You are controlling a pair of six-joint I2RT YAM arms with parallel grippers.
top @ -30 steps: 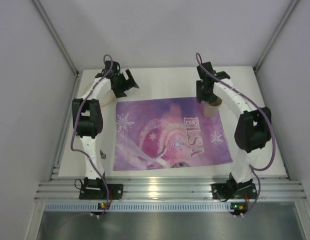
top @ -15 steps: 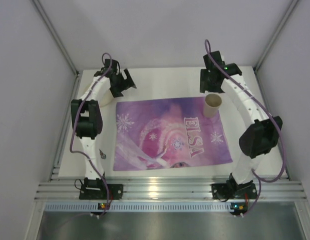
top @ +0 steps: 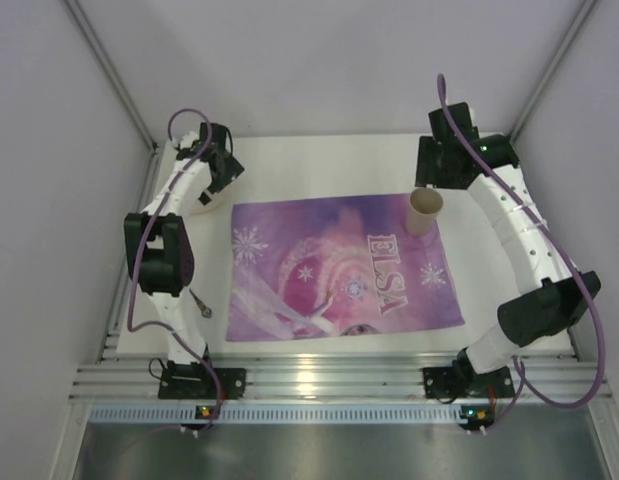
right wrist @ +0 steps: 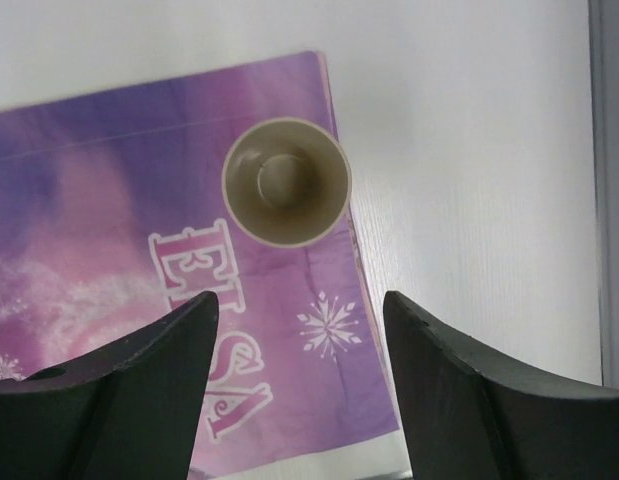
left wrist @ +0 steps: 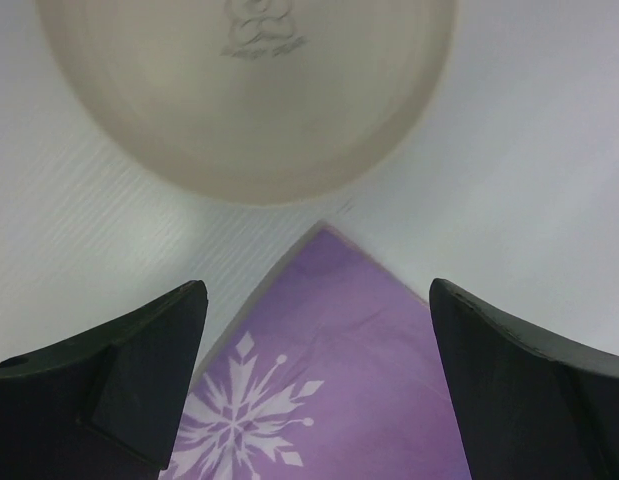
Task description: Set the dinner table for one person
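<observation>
Cup (top: 425,210) stands on the mat's (top: 339,265) far right corner.
My right gripper (right wrist: 301,310), fingers apart, hangs over it; my left gripper (left wrist: 314,310), apart too, is by a dish (left wrist: 244,90) on the worktop (left wrist: 529,150).

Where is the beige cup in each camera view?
Top external: beige tapered cup upright at the far right corner of the purple ELSA picture placemat.
Left wrist: not in it.
Right wrist: the cup upper centre, seen from above.
Shared landmark: the placemat, in all three.

Count on the bench (top: 329,160)
One purple placemat (top: 329,270), one beige cup (top: 424,211), one round beige dish (left wrist: 244,100), one slim object (top: 200,303).
</observation>
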